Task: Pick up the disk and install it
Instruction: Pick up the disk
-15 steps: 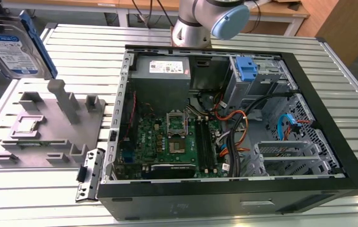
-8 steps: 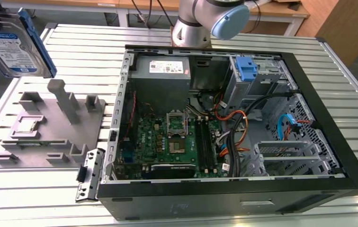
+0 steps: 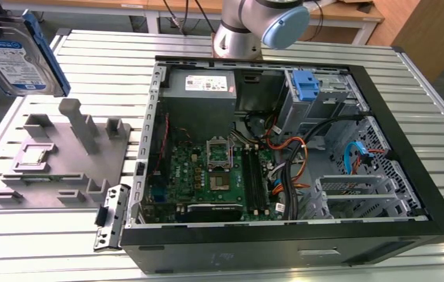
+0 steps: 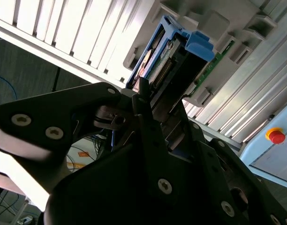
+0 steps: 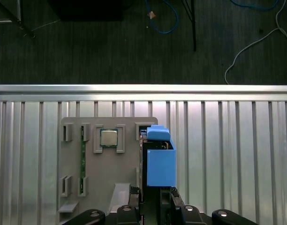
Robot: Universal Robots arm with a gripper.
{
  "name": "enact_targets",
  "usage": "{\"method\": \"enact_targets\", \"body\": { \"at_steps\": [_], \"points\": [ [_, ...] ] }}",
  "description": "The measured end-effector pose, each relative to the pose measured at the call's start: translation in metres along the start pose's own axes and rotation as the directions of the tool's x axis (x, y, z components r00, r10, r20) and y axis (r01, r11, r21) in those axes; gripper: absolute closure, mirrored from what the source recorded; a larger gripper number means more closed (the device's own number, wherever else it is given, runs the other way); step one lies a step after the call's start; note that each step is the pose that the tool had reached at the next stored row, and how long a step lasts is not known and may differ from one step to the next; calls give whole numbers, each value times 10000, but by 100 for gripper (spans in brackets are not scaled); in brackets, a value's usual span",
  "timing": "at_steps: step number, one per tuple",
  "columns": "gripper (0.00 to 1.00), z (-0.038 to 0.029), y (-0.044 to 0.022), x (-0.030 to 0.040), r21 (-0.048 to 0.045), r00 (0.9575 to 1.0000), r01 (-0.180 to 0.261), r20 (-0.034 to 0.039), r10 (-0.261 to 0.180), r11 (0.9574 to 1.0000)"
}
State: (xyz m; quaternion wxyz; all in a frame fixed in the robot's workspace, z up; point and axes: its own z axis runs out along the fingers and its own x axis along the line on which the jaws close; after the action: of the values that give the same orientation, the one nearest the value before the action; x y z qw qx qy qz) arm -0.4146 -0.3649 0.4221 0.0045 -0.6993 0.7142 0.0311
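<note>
The disk (image 3: 17, 56), a silver drive with a white-and-blue label and a blue bracket along its edge, hangs in the air at the exterior view's upper left, above the grey fixture plate (image 3: 57, 158). In the first wrist view my gripper (image 5: 150, 199) is shut on the disk (image 5: 161, 161), seen edge-on with its blue bracket facing the camera. In the second wrist view the dark fingers (image 4: 143, 93) clamp the end of the disk (image 4: 169, 58), which is lifted off the plate.
An open computer case (image 3: 285, 249) lies at the exterior view's right, with motherboard, cables and a blue-latched drive bay (image 3: 306, 85). The fixture plate (image 5: 106, 178) holds a processor chip (image 5: 108, 138) and a green memory stick (image 5: 81, 159). The slatted metal table (image 5: 228, 154) ends at an edge above the floor.
</note>
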Motion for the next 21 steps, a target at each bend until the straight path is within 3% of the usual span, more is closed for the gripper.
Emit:
{"method": "enact_targets", "body": {
  "at_steps": [11, 21],
  "points": [
    [65, -87, 3, -4, 0, 10000, 0, -2, 0, 10000],
    [65, -103, 4, -5, 1, 10000, 0, -1, 0, 10000]
  ]
}}
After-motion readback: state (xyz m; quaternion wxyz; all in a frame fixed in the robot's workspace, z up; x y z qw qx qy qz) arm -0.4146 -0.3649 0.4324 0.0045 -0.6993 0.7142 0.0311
